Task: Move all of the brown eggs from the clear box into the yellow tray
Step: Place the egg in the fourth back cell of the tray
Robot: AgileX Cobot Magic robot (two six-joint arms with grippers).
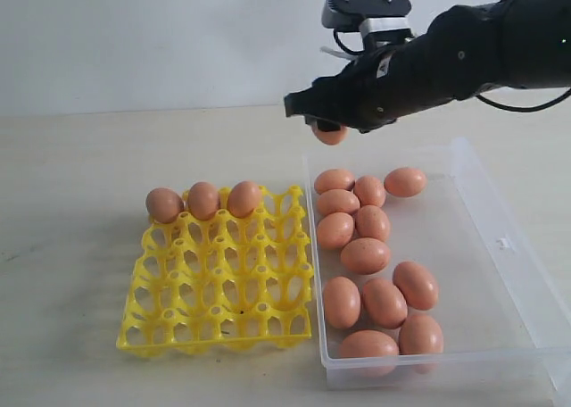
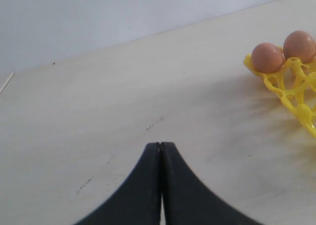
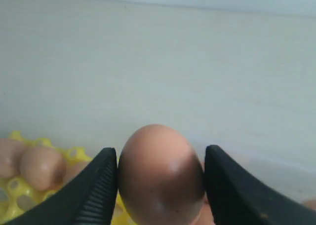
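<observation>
My right gripper (image 1: 328, 128) hangs above the far left corner of the clear box (image 1: 500, 246), shut on a brown egg (image 3: 160, 173) held between its two black fingers. That egg (image 1: 329, 136) shows just under the gripper in the exterior view. Several brown eggs (image 1: 365, 255) lie loose in the left part of the box. The yellow tray (image 1: 223, 273) sits left of the box with three eggs (image 1: 203, 199) in its far row. The left gripper (image 2: 161, 145) is shut on nothing over bare table, away from the tray corner (image 2: 291, 87).
The pale table (image 1: 80, 175) runs wide to the left and behind the tray. A strip along the right side of the box floor holds no eggs. The right arm's dark body (image 1: 464, 50) reaches in from the upper right. A white wall stands at the back.
</observation>
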